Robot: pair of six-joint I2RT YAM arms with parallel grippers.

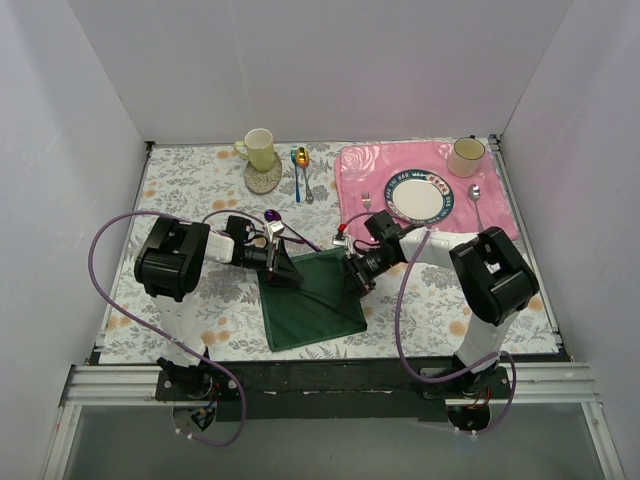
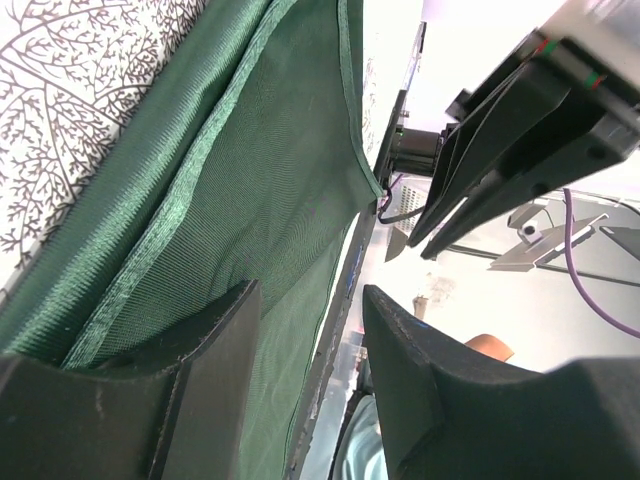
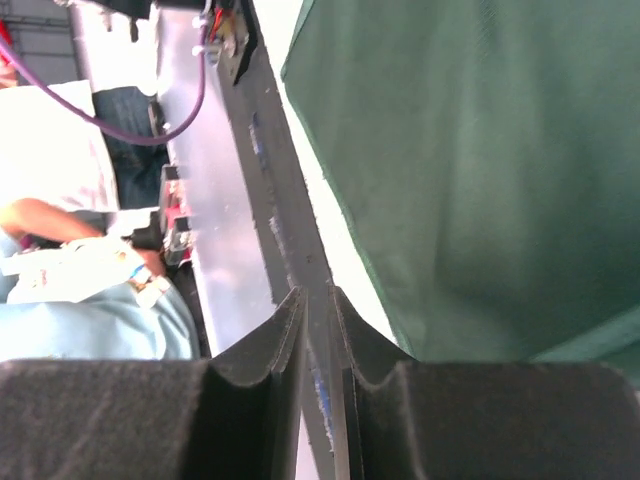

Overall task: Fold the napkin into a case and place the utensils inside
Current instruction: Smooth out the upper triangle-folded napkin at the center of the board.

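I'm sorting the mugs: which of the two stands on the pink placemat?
The beige mug, at the far right corner of the pink placemat; the pale yellow mug stands on a round coaster instead.

The left arm (image 1: pixel 172 262) and right arm (image 1: pixel 492 275) are built alike. Each has bulky matte-black joint housings on a white lower link, above a black base at the worktop's (image 1: pixel 130 335) near edge. A purple left cable (image 1: pixel 95 262) loops along one and a purple right cable (image 1: pixel 398 318) along the other. The left claw (image 2: pixel 310 300) and right claw (image 3: pixel 318 300) have thick, angular black fingers (image 2: pixel 215 345) with a dull, faintly scuffed surface.
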